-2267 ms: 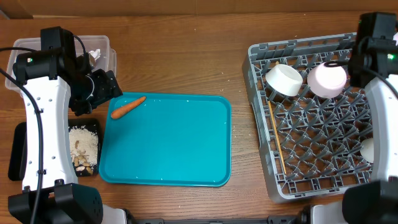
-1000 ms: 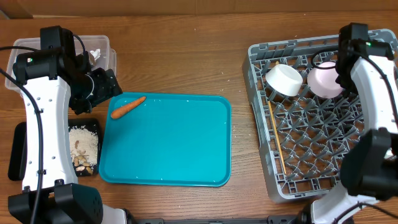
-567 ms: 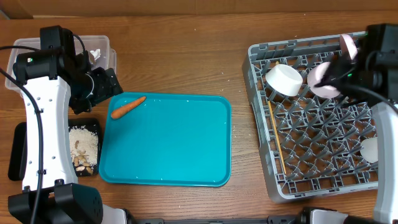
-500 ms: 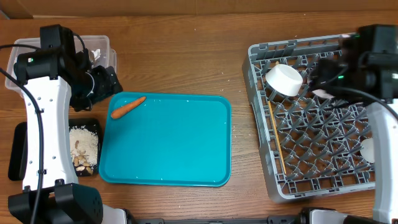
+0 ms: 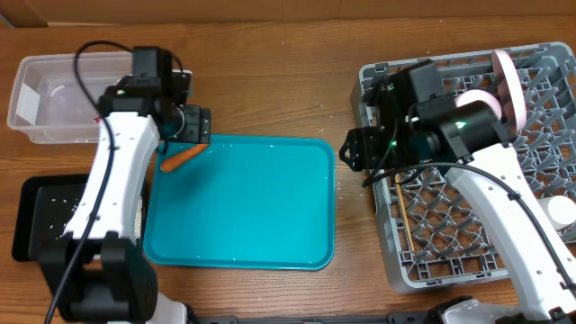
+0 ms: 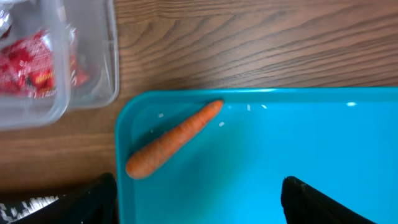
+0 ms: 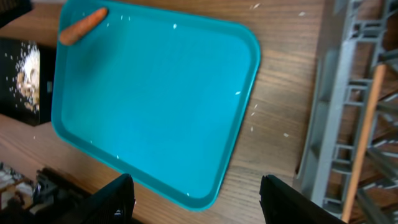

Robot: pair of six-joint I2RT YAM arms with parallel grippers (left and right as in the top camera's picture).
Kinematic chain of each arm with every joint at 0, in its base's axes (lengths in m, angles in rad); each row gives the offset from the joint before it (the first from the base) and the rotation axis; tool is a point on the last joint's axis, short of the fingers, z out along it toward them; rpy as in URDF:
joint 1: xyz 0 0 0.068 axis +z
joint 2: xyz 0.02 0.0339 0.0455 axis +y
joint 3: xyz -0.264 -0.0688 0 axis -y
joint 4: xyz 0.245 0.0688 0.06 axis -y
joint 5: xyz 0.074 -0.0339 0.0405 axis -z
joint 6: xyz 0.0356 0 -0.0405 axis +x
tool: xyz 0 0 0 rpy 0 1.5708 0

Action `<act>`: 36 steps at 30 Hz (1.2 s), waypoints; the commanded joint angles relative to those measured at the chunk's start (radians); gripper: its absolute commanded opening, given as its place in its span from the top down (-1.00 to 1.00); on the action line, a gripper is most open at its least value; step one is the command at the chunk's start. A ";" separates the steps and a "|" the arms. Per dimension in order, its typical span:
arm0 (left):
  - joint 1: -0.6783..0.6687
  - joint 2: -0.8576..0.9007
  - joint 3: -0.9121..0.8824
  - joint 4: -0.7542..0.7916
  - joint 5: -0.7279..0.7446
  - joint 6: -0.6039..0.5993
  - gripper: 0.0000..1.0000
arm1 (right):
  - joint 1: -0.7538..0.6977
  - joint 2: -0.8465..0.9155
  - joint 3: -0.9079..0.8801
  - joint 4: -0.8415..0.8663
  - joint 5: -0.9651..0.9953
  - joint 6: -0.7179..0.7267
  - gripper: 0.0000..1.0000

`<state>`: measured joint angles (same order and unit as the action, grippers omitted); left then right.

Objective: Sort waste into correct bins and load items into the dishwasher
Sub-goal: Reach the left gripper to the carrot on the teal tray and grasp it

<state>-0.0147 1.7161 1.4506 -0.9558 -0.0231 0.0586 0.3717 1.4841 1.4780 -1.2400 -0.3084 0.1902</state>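
An orange carrot [image 5: 183, 156] [image 6: 173, 139] lies in the far-left corner of the teal tray [image 5: 243, 207]. My left gripper [image 5: 193, 133] [image 6: 199, 208] hangs open just above it, with nothing between the fingers. The clear tub [image 5: 54, 85] [image 6: 99, 74] stands behind the tray, and a red wrapper [image 6: 31, 71] shows inside it. The black tray [image 5: 40, 216] [image 7: 25, 71] holds scattered rice. My right gripper [image 5: 358, 151] [image 7: 199, 205] is open and empty over the gap between the teal tray and the grey dish rack [image 5: 450, 243]. Chopsticks [image 5: 400, 216] [image 7: 360, 137] lie in the rack.
A white plate [image 5: 510, 83] stands on edge at the rack's back right. A white bowl [image 5: 562, 211] sits at the rack's right side. The right arm covers the rack's back left. Bare wood runs between the teal tray and the rack.
The left arm shifted a little right and came lower over the carrot. The right arm came from the rack's back to its left edge, opening wider. The white bowl at the back no longer shows.
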 commanded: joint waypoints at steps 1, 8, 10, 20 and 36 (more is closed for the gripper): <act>-0.004 0.077 -0.016 0.019 -0.063 0.103 -0.73 | 0.011 -0.001 -0.006 0.009 -0.007 0.019 -0.36; -0.005 0.228 -0.016 0.014 -0.065 0.121 -0.67 | 0.011 -0.001 -0.006 0.009 -0.007 0.019 -0.36; -0.006 0.262 -0.016 0.005 -0.066 0.119 -0.64 | 0.011 -0.001 -0.006 0.010 -0.006 0.019 -0.36; -0.006 0.391 -0.016 -0.012 -0.066 0.116 -0.60 | 0.011 -0.001 -0.006 0.012 -0.007 0.019 -0.36; -0.006 0.404 -0.016 -0.023 -0.062 0.059 0.05 | 0.011 -0.001 -0.006 0.012 -0.007 0.020 -0.36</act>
<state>-0.0200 2.0800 1.4582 -0.9737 -0.0788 0.1482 0.3805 1.4841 1.4769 -1.2316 -0.3099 0.2092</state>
